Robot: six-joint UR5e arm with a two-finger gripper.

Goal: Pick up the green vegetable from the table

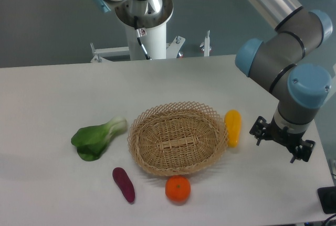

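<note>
- One claw (282, 141), grip state unclear, hangs at the table's (47, 95) right edge.
- Green vegetable (98, 137) lies far left of it, beyond the wicker basket (178, 138).
- Yellow vegetable (233, 127) sits just left.

White matte worktop (47, 95) with a rounded near corner. At centre, an oval wicker basket (178, 138). At nine o'clock from the basket, just beside its rim, a green vegetable (98, 138), pale stem toward the basket. At seven o'clock, a purple oblong vegetable (124, 184). At six o'clock, touching the rim, an orange (178, 189). At three o'clock, a yellow oblong vegetable (233, 127).
</note>
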